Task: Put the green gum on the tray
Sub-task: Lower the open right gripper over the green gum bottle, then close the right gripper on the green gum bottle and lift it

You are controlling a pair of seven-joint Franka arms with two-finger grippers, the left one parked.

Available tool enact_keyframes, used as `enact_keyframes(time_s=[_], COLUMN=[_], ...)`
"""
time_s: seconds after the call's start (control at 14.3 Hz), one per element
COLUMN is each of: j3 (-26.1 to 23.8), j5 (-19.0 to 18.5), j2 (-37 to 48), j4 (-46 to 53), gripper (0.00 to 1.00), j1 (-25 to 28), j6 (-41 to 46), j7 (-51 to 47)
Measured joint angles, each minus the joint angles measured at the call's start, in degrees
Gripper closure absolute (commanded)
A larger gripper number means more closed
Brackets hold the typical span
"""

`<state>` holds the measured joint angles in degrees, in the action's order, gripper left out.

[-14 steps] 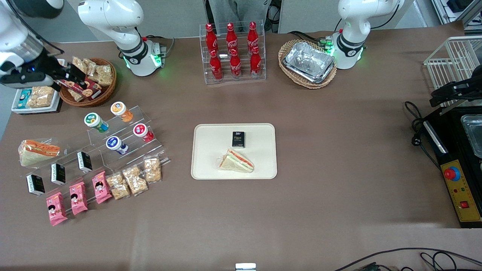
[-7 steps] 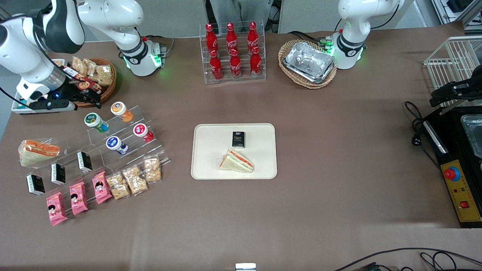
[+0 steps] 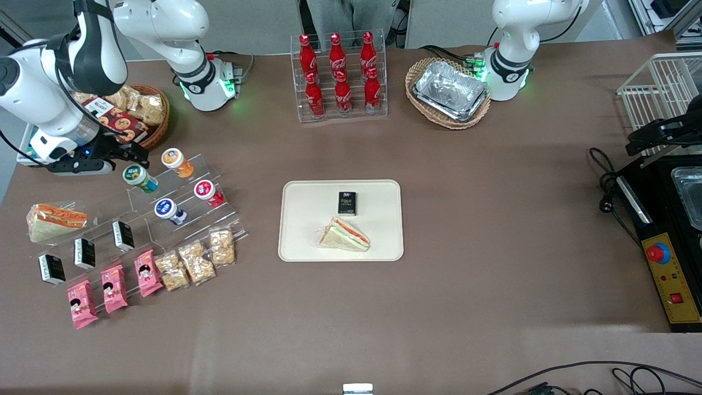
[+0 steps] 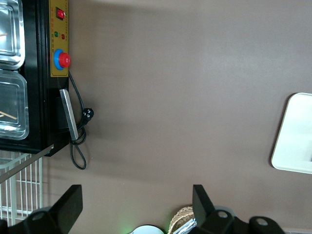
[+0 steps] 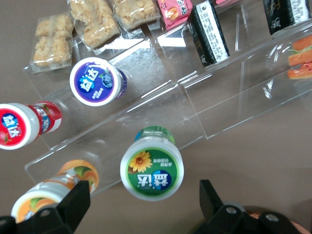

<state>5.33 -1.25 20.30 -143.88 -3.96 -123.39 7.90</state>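
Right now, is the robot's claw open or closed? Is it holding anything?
Gripper: open, holding nothing, hovering just above the green gum on the clear rack.

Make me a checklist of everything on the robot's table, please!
Surface: brown table.
Job's things: green gum on the clear stepped rack, not yet gripped; tray holds a sandwich and a black packet.
Clutter: orange gum, red gum, blue gum, cola bottles, snack packs.
Grippers: gripper open, hovering above the green gum.
Cables: black cable toward the parked arm's end.
Surroundings: foil tray in a basket.
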Motion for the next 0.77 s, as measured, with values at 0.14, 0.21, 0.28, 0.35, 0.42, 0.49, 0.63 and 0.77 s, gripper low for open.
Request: enact_keyframes(time_s=[0.14, 0.21, 0.28, 0.35, 0.42, 0.49, 0.63, 0.77], j3=[0.0, 0.0, 0.0, 0.0, 0.0, 0.0, 0.0, 0.0], j5=[0.0, 0.0, 0.0, 0.0, 0.0, 0.0, 0.0, -0.01], j2=[-1.37, -2.0, -2.64, -3.2, -3.7, -4.06, -4.37, -4.44], j4=[-0.16, -0.24, -0.27, -0.28, -0.28, -0.29, -0.28, -0.27], gripper=[0.0, 0.0, 0.07, 0.27, 0.39, 0.47, 0.63, 0.73], j1=[0.0, 0.0, 0.0, 0.0, 0.0, 0.0, -0.01, -0.04], j6=[-1.16, -1.82, -2.27, -2.52, -2.71, -2.88, -2.97, -2.98], j7=[0.03, 0.03, 0.03, 0.03, 0.05, 0.06, 0.07, 0.07])
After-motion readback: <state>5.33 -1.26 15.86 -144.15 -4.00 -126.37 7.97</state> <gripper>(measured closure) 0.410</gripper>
